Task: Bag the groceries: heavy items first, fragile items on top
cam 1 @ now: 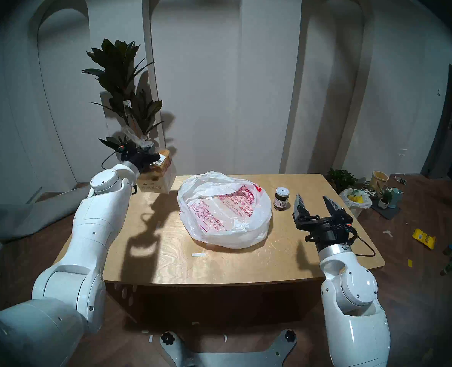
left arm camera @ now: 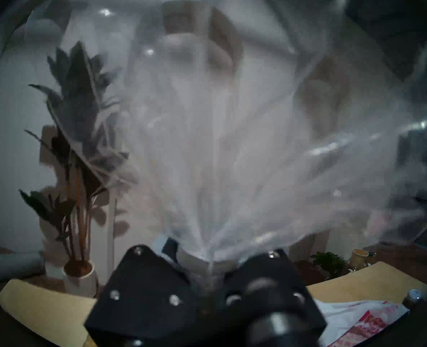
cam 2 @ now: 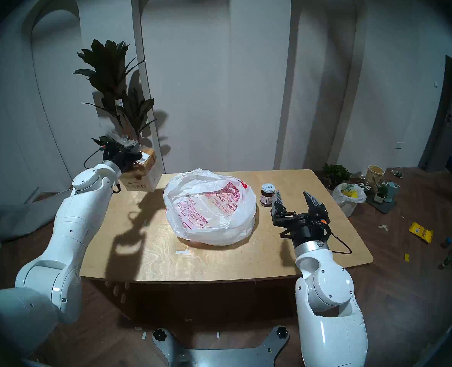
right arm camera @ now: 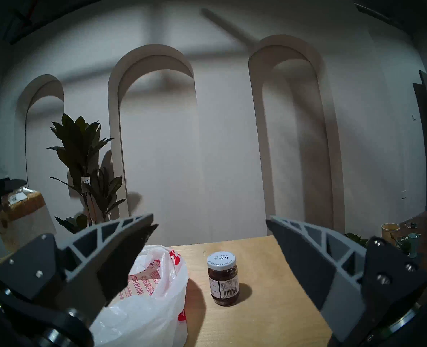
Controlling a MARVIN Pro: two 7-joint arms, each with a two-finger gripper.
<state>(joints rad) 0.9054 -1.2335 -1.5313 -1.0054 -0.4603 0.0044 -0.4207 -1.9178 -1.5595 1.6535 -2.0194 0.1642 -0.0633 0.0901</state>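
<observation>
My left fingers (cam 1: 150,157) clench the golden-brown toast loaf's (cam 1: 164,164) clear wrapper above the desk's far-left corner; right fingers (cam 1: 315,205) spread; small dark glass jar (cam 1: 281,198) unbagged, white plastic bag (cam 1: 223,209) seemingly empty

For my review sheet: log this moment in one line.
left tool: shut on loaf wrapper, loaf lifted | right tool: open, idle | jar: on table | bag: empty

Wood table (cam 1: 166,263); tall potted plant (cam 1: 124,88) behind far-left corner; floor clutter w/ yellow packet (cam 1: 423,238) at right.
</observation>
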